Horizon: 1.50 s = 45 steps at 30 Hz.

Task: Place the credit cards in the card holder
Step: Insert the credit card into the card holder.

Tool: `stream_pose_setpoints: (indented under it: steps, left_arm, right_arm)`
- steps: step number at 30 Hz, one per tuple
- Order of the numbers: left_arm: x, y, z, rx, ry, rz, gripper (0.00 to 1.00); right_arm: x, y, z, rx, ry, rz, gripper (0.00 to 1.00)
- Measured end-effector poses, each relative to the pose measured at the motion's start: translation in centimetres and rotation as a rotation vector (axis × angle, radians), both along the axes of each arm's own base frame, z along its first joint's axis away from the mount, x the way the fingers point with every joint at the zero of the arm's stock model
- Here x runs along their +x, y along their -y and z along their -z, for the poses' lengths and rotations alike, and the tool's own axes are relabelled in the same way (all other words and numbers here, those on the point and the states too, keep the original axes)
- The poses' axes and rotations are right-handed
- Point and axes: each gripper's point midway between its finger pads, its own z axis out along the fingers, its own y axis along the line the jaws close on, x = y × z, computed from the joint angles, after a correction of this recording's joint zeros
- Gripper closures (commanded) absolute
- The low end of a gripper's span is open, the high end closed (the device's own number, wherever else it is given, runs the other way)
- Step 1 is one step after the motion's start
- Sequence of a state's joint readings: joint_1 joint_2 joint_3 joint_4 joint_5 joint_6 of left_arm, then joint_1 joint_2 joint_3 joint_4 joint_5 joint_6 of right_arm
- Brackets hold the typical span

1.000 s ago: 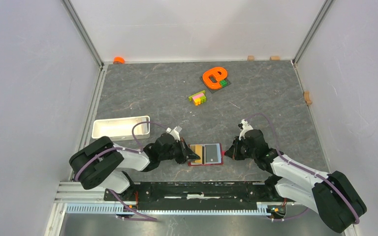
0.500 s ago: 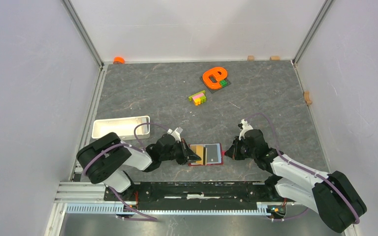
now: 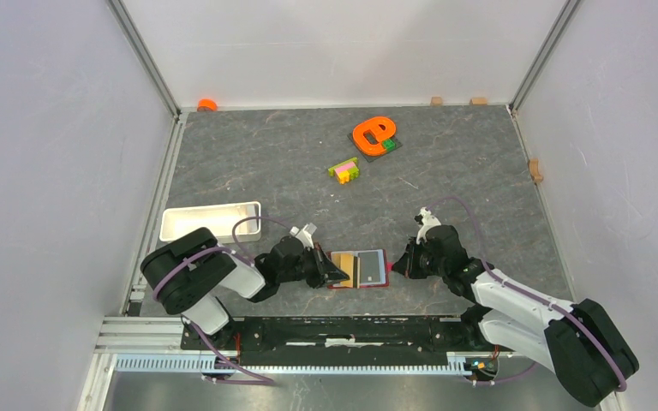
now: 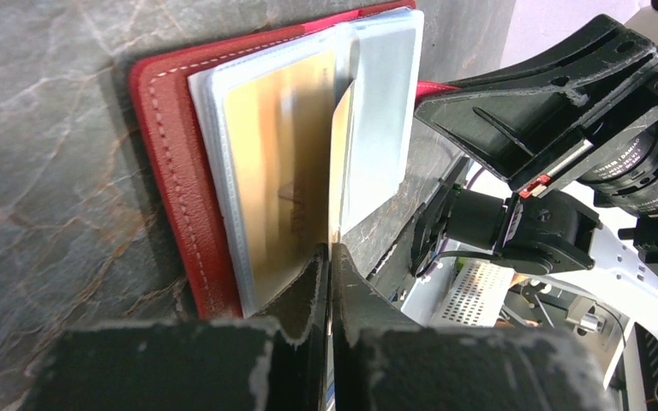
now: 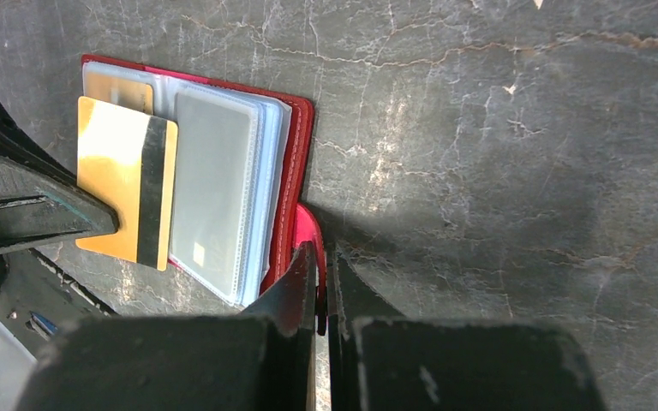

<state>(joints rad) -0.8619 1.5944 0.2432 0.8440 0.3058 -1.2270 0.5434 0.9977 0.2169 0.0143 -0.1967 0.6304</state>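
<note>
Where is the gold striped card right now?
The gold card is low and central in the top view, pinched in the left tool over the left side of the open red wallet.

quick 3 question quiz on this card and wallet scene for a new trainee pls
1. True or false: the card holder lies folded shut.
2. The left gripper is shut on: A) a tan-orange card B) a coin C) a key
3. Which gripper pinches the holder's snap tab?
Key: 1 false, it lies open; 2 A; 3 the right gripper.
</note>
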Motion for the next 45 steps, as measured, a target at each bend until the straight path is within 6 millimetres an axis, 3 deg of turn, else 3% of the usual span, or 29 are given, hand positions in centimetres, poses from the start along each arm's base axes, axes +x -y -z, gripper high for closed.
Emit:
stream_pose_setpoints:
  steps: [45]
  left_arm:
    - [0.4, 1.2, 0.4, -0.058, -0.033, -0.012, 0.98]
  right_arm:
    - [0.0, 0.4, 0.0, -0.021, 0.002, 0.007, 1.00]
